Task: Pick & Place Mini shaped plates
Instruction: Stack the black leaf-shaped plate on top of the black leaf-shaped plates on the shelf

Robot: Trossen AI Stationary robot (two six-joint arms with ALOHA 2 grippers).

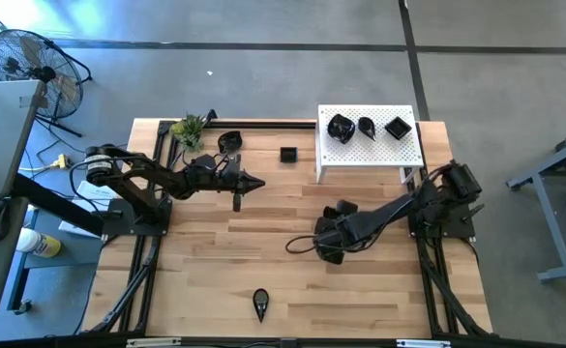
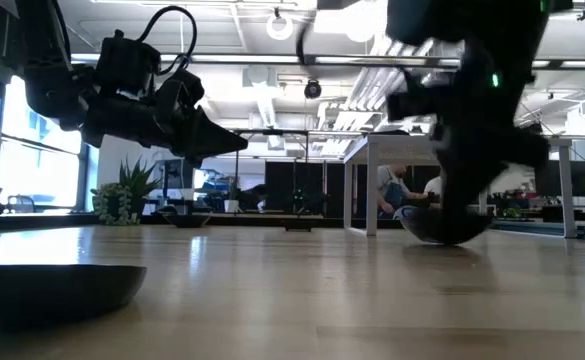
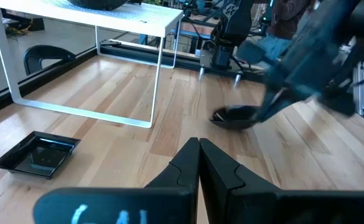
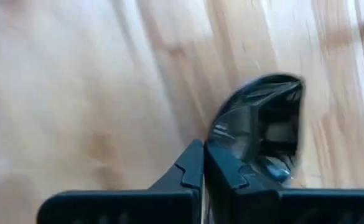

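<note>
Right gripper (image 4: 204,163) pinches the rounded black plate (image 4: 266,124) by its rim for lifting; left gripper (image 3: 198,163) hovers clenched, empty.

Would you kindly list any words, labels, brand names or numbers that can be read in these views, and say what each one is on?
No text can be read in any view.
Pale marks on the left gripper body in the left wrist view: too blurred and cut off to read.
The plates, such as the square plate, the white platform and the table carry no visible lettering.
</note>
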